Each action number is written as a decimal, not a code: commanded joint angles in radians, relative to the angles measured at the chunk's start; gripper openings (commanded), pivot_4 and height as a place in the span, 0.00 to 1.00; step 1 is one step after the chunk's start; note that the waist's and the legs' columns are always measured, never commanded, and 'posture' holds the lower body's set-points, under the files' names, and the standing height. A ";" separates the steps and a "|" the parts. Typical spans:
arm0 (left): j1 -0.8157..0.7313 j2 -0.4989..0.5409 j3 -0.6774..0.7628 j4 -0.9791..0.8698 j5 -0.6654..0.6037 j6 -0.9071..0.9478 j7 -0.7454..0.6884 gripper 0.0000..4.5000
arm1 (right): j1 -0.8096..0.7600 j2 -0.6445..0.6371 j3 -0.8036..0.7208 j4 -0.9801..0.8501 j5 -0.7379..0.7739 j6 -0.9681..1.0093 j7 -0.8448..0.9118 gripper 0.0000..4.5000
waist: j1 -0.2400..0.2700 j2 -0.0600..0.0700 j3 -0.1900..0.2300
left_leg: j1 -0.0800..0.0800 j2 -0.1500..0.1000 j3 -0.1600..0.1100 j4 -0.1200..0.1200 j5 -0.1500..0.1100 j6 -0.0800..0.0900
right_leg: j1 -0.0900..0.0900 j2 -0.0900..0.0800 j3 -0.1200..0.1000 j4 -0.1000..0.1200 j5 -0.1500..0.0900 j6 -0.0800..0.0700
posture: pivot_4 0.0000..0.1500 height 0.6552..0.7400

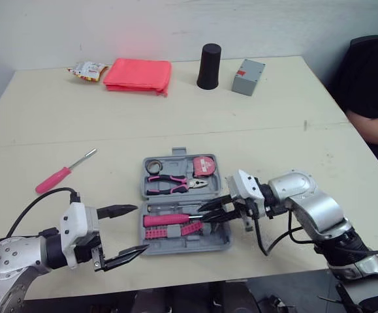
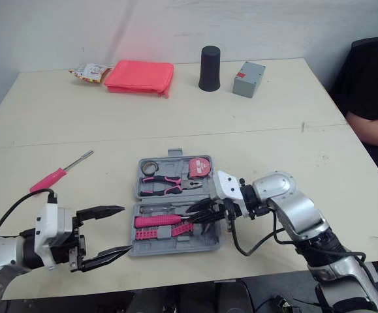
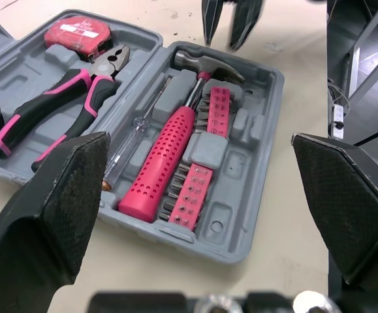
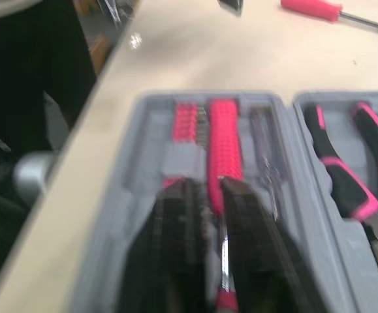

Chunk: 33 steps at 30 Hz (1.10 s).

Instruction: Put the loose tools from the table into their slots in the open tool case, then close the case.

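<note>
Fingers (image 1: 120, 210) of the left gripper (image 1: 140, 228) gape wide and empty beside the open grey plastic tool case (image 3: 241, 208) on the beige table (image 1: 175, 117), those of the right gripper (image 1: 205, 218) barely parted, holding nothing, over the slotted pink-handled hammer (image 1: 166, 220); 1 pink-handled screwdriver (image 1: 55, 178) lies loose leftward, white wall (image 1: 175, 26) behind, a black-clad person (image 1: 371, 98) seated right.

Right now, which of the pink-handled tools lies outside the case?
The pink-handled screwdriver, lying alone on the table to the robot's left of the case; the hammer and pliers sit in their slots inside it.
</note>
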 commanded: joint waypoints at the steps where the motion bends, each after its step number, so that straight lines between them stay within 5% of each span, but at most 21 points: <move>1: 0.016 -0.006 0.015 -0.012 -0.006 0.000 0.009 1.00 | 0.000 0.014 0.022 0.005 -0.029 -0.072 0.016 0.01 | 0.001 0.000 0.000 | 0.000 0.001 0.000 0.000 0.000 0.000 | 0.000 0.001 0.000 0.000 0.000 0.000 | 1.00 1.00; 16: 0.083 -0.018 0.023 -0.045 -0.005 -0.013 0.037 1.00 | 0.006 0.006 0.127 0.075 -0.201 -0.191 0.015 0.01 | 0.000 0.000 0.000 | 0.001 0.001 0.000 0.000 0.000 -0.001 | 0.001 0.000 0.001 0.000 0.000 0.000 | 1.00 1.00; 27: 0.071 -0.015 0.016 -0.031 0.002 -0.014 0.038 1.00 | 0.026 -0.066 0.206 -0.015 -0.268 -0.014 0.012 0.01 | 0.004 -0.003 -0.002 | 0.004 0.001 -0.002 0.000 -0.002 -0.004 | 0.004 -0.002 0.000 -0.001 0.000 -0.001 | 1.00 1.00; 33: 0.059 -0.023 0.041 0.010 0.027 -0.044 0.043 1.00 | 0.058 0.002 0.031 -0.036 -0.051 -0.079 0.007 0.01 | 0.004 -0.003 -0.002 | 0.003 0.001 -0.002 0.000 -0.002 -0.003 | 0.004 -0.002 -0.001 -0.002 0.000 -0.001 | 1.00 1.00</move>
